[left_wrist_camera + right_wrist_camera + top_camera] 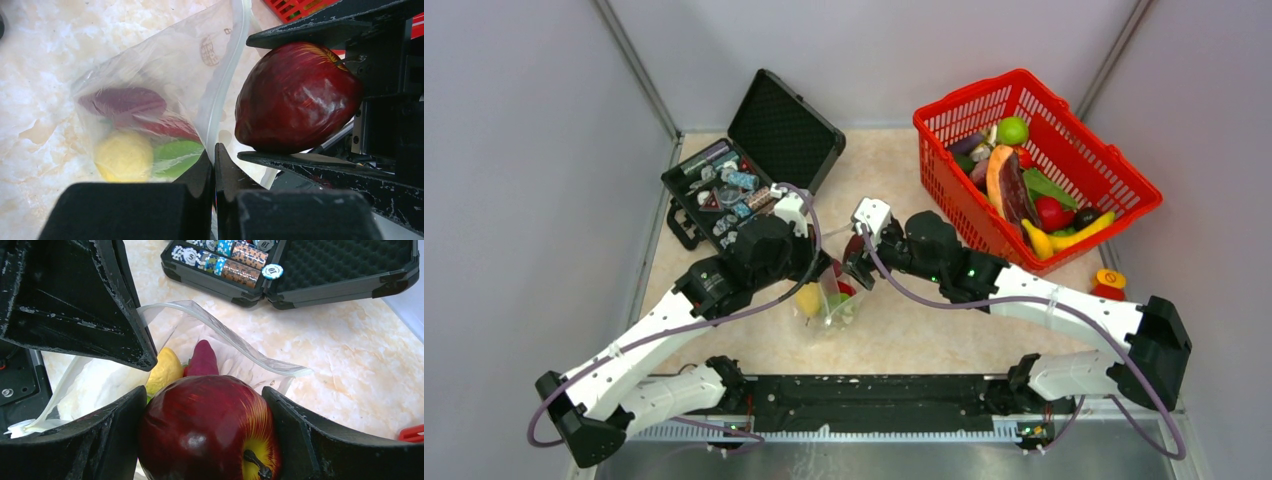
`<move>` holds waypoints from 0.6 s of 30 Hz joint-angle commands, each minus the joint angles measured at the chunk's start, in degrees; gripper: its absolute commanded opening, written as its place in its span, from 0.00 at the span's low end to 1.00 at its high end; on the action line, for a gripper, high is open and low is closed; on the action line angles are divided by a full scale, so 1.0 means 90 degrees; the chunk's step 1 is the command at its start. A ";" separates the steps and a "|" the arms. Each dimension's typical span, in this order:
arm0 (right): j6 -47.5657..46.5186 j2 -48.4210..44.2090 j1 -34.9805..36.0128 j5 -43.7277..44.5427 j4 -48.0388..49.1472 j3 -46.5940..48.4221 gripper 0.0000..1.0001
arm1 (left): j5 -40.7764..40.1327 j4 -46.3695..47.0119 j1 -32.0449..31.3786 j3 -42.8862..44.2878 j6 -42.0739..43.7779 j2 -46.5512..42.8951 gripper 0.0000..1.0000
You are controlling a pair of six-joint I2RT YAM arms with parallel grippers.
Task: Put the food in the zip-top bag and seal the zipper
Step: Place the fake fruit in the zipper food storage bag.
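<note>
The clear zip-top bag (829,308) lies mid-table with its mouth held open. It holds a yellow fruit (124,155), a purple piece (125,100), a red piece and a green leaf (177,156). My left gripper (214,156) is shut on the bag's whitish zipper strip (227,75) and holds that edge up. My right gripper (205,395) is shut on a dark red apple (210,430) right over the bag's open mouth (225,345). The apple also shows in the left wrist view (295,100), beside the zipper.
A red mesh basket (1079,150) with more toy fruit stands at the back right. An open black case (784,125) of poker chips stands at the back left. A small red and yellow item (1110,283) lies right of the basket.
</note>
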 commanded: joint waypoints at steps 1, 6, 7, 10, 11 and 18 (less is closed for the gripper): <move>0.0098 0.0053 0.0083 -0.0068 0.0252 0.0326 0.65 | 0.0010 0.0184 0.0003 0.0255 -0.0008 -0.0126 0.00; 0.0235 0.0006 0.0093 -0.0107 0.0197 0.0382 0.76 | -0.0029 0.0182 -0.0001 0.0276 0.0010 -0.0119 0.00; 0.0286 -0.0050 0.0088 -0.0166 0.0218 0.0375 0.84 | -0.0029 0.0182 0.0003 0.0269 0.0008 -0.0114 0.00; 0.0421 -0.0199 0.0083 -0.0268 0.0356 0.0295 0.92 | -0.0047 0.0182 -0.0005 0.0243 -0.0011 -0.0131 0.00; 0.0427 -0.0255 0.0079 -0.0318 0.0398 0.0264 0.92 | -0.0056 0.0187 0.0003 0.0238 -0.0019 -0.0141 0.00; 0.0589 -0.0550 0.0089 -0.0443 0.0784 -0.0023 0.93 | -0.0082 0.0182 0.0002 0.0217 -0.0021 -0.0154 0.00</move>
